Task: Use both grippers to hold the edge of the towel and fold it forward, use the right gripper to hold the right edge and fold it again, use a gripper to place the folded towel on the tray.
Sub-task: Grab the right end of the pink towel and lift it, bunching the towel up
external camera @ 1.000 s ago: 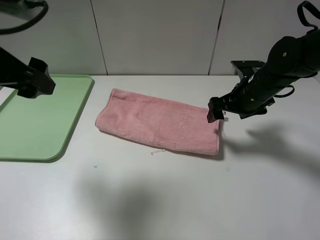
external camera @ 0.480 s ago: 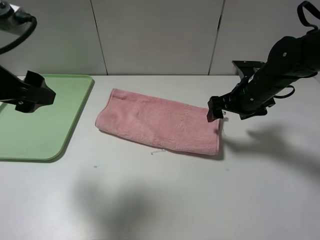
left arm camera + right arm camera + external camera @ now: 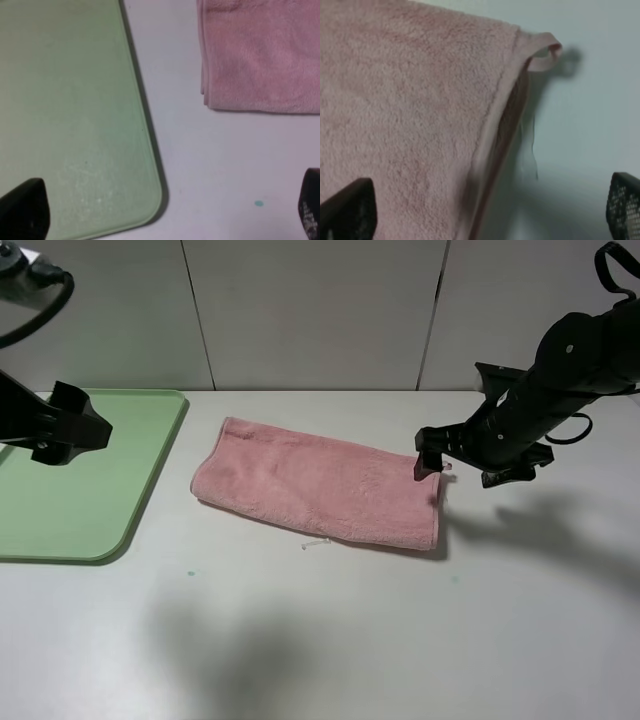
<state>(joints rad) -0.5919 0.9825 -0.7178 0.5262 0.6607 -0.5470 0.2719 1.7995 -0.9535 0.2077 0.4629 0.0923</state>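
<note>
- I see a white table [image 3: 330, 640] under soft arm shadows, with pale wall panels [image 3: 310, 310] behind it.
- The pink towel [image 3: 318, 492] lies folded into a long strip mid-table, near the green tray [image 3: 70, 500] but not touching it.
- My left gripper [image 3: 85, 428] hangs over the tray, jaws apart and empty.
- My right gripper [image 3: 450, 462] hovers at the towel's right hem [image 3: 492, 130], jaws wide, gripping nothing.

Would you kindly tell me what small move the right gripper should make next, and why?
Probably lower the right gripper onto the right edge of the towel and close. The towel lies folded once, the jaws stand open, and that edge sits between them, ungripped.
</note>
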